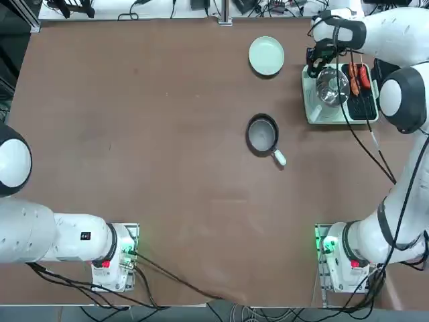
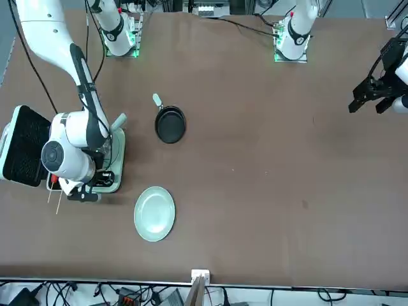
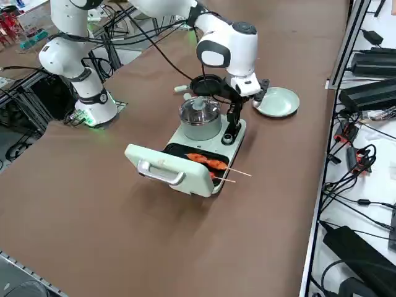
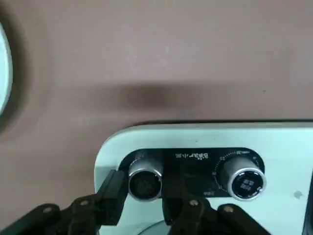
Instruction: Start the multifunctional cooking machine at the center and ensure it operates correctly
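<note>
The pale mint-green cooking machine (image 1: pixel 322 111) stands at the table's far right, its black-lined lid (image 3: pixel 167 170) swung open. A pale green pot (image 1: pixel 332 86) with a glass lid sits in it beside the black grill plate (image 1: pixel 364 105), which holds skewered sausages (image 3: pixel 207 162). My right gripper (image 4: pixel 144 200) is down at the machine's control end. Its two fingers (image 4: pixel 113 196) press against either side of the left silver knob (image 4: pixel 145 178). A second knob (image 4: pixel 244 178) beside it is untouched. From the side, the gripper (image 3: pixel 234 127) reaches down at the panel, next to the pot (image 3: pixel 199 114).
A small black frying pan (image 1: pixel 262 134) with a white handle lies left of the machine. A round pale green plate (image 1: pixel 267 55) sits farther back. A black cable runs from the wrist across the machine toward my right arm's base (image 1: pixel 342 251).
</note>
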You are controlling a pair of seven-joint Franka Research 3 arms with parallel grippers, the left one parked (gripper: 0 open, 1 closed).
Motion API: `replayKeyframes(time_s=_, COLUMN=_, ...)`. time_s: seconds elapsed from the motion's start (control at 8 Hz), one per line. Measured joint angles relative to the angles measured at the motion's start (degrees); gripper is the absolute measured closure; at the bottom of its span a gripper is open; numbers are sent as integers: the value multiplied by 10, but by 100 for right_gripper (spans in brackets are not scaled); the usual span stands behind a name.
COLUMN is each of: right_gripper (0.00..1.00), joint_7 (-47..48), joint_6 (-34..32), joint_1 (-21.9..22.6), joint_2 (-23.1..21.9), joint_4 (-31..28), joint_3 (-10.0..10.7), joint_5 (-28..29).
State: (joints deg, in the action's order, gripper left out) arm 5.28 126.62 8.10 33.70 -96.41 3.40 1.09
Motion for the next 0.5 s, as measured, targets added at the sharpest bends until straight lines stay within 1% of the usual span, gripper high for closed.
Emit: replayKeyframes(time_s=0.5, right_gripper=58, joint_7=-90, joint_6=-2, joint_1=0, joint_2=0, joint_4=1, joint_3=0, joint_5=0)
